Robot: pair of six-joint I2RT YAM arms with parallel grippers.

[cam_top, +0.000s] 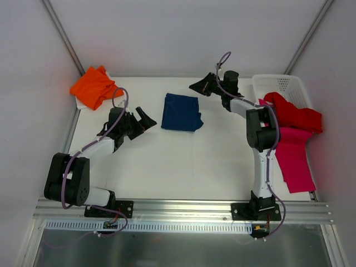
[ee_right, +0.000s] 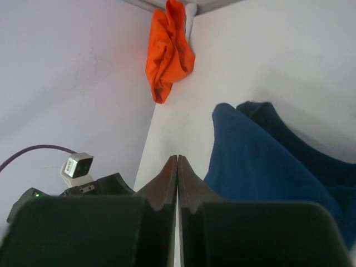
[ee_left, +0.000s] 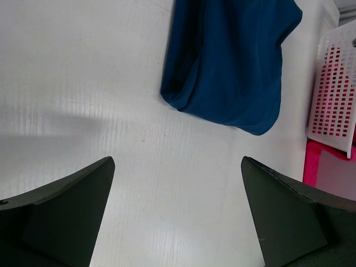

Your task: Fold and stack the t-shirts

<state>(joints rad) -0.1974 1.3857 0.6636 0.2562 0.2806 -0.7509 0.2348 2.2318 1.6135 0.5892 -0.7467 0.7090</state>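
White table (cam_top: 167,167), pale walls on three sides, a metal rail along the near edge. The navy blue t-shirt (cam_top: 182,112) lies folded into a rough square toward the far middle, between the two arms. The orange t-shirt (cam_top: 93,86) is bunched in the far left corner. The red t-shirt (cam_top: 295,114) is draped over the white mesh basket (cam_top: 283,83) at the far right, and the magenta-pink t-shirt (cam_top: 293,158) trails from there toward the near edge.

The left fingers (ee_left: 61,217) are spread wide and empty, just left of the navy shirt. The right fingers (ee_right: 161,189) are pressed together on nothing, beyond its far right corner.

All four look light, limp and prone to bunching. A pinch on a hem or shoulder seam should hold better than one on a loose middle fold. The near half of the table offers bare room for spreading. The walls crowd the orange shirt, and the basket rim may snag the red one.
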